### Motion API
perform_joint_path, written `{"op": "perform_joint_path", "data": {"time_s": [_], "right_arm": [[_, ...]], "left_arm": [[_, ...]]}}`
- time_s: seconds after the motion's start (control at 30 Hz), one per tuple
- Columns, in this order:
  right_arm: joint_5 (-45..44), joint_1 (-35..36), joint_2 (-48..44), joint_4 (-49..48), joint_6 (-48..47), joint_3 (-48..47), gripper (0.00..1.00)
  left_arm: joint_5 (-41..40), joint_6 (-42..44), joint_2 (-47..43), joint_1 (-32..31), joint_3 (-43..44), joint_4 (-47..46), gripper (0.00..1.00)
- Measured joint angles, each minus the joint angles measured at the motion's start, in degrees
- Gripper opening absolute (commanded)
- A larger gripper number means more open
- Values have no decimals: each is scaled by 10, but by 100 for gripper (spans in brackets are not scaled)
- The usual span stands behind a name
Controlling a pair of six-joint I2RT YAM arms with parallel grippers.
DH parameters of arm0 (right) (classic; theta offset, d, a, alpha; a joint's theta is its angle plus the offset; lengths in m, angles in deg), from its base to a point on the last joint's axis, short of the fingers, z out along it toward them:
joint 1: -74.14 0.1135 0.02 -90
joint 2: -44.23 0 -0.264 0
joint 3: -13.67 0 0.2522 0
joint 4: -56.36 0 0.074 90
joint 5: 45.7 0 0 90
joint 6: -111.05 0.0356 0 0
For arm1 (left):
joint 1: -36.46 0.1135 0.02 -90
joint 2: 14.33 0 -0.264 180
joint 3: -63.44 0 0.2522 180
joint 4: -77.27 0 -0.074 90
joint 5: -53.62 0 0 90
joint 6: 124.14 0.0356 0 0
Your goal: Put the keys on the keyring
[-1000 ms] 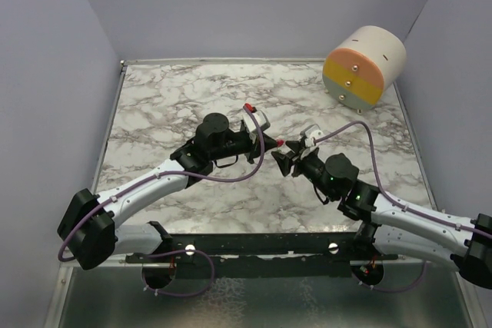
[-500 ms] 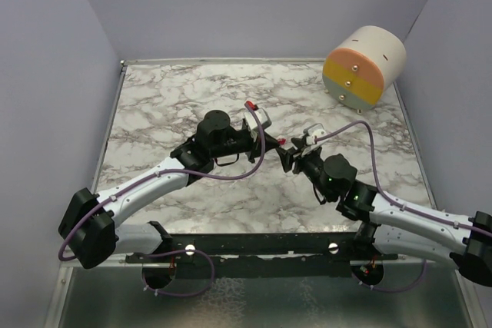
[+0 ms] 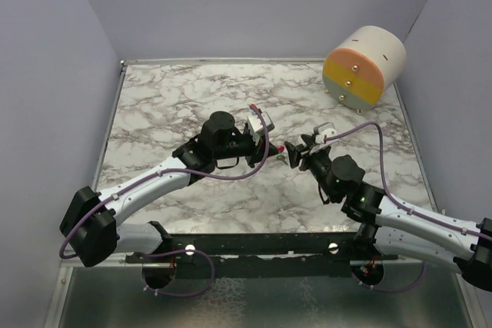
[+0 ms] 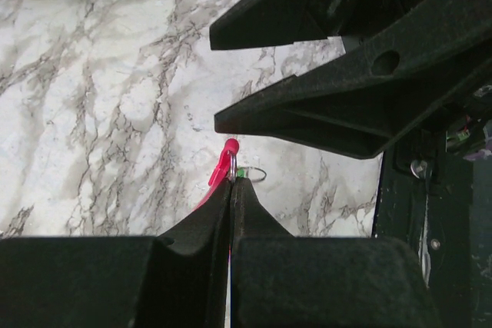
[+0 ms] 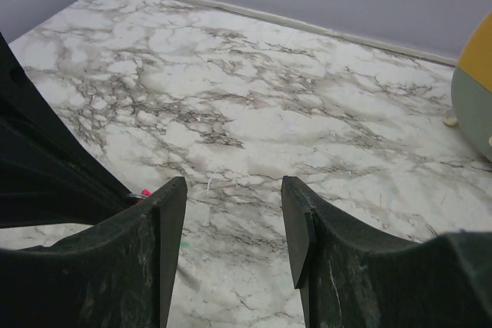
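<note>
While the left gripper (image 4: 231, 183) pinches the pink-red key (image 4: 225, 160) beside the keyring (image 4: 258, 175) over the worktop (image 4: 115, 113), the right gripper (image 5: 233, 186) stands open and empty just opposite.

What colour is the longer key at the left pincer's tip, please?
The key is pink-red, clearest in the left wrist view.
</note>
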Motion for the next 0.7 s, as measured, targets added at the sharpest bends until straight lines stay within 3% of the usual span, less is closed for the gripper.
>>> {"op": "perform_joint_path", "data": {"time_s": [0.27, 0.5, 0.7], "right_arm": [[-3, 0, -4, 3, 0, 0, 52], [9, 0, -41, 26, 3, 0, 44], [71, 0, -66, 55, 2, 0, 35]], "left_arm": [[5, -2, 10, -8, 0, 21, 0], [-3, 21, 22, -10, 29, 69, 0], [9, 100, 41, -3, 84, 129, 0]]}}
